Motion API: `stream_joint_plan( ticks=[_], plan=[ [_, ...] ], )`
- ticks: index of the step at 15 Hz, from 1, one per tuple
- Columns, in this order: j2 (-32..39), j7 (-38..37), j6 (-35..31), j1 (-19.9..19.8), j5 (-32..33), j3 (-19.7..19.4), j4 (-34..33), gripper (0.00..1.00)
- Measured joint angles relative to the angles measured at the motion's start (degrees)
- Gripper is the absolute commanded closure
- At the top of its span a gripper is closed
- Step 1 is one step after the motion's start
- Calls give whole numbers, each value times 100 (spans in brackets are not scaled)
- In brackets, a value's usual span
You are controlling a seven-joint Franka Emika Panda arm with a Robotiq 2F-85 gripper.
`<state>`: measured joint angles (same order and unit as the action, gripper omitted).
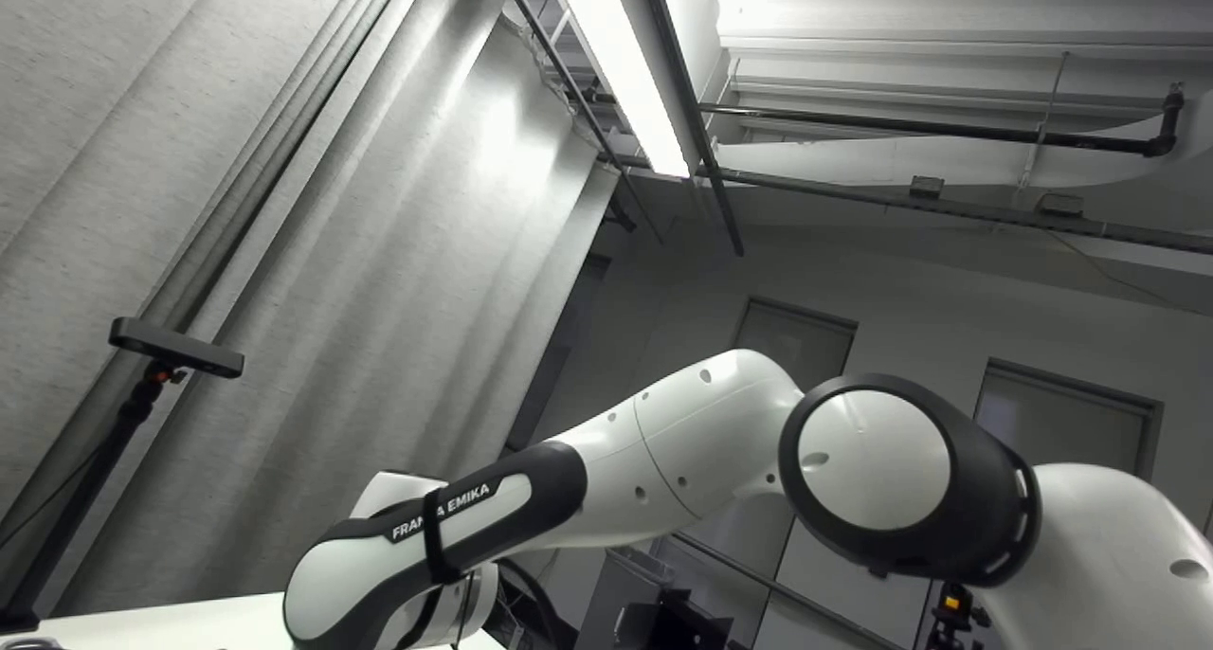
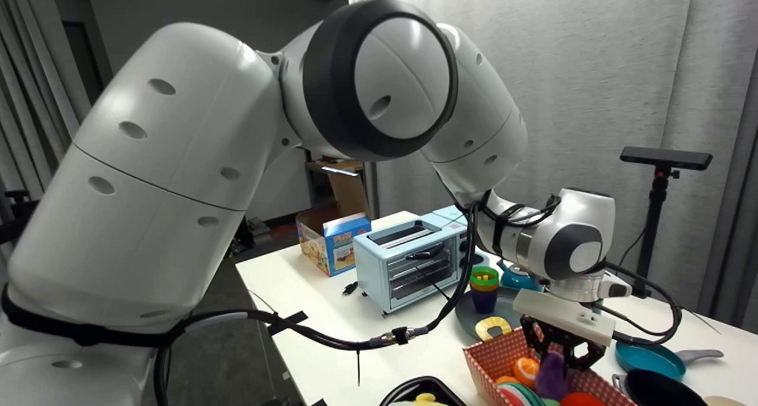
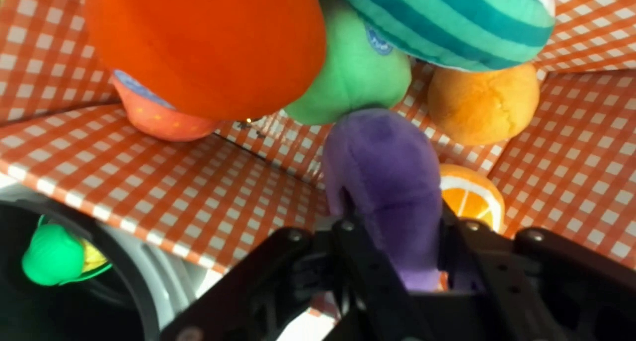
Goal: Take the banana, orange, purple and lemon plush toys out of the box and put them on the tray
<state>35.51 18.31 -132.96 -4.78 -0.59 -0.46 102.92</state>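
Note:
The red-checked box [image 3: 238, 197] holds several plush toys. My gripper [image 3: 392, 221] reaches into it with its jaws closed against both sides of the purple plush toy [image 3: 385, 162], which is also visible in an exterior view [image 2: 552, 377]. Just beside one finger lies an orange with a slice face [image 3: 474, 199]; a plain round orange toy [image 3: 484, 105] sits farther off. A black tray [image 2: 438, 387], cut off by the frame, has something yellow in it that I cannot identify. I cannot make out the banana or the lemon in the box.
A red plush [image 3: 208, 47], a green one [image 3: 357, 67] and a teal striped one [image 3: 457, 23] share the box. Around it stand a black pot [image 2: 657, 385], a teal pan [image 2: 648, 358], stacked cups [image 2: 484, 293] on a grey plate, and a blue toaster oven [image 2: 408, 258].

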Motion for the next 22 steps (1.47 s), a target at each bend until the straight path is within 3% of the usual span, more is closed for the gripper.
stream_joint_plan(
  ticks=[2,5,15,22],
  plan=[
    [-183,-1,0,-4,0,0,107,96],
    [-672,-1,1,-21,-33,21,441,94],
    [-2486,235,439,-48,-406,196,2314,94],
    [-2874,237,742,-64,-404,-124,3062,94]
  ],
)
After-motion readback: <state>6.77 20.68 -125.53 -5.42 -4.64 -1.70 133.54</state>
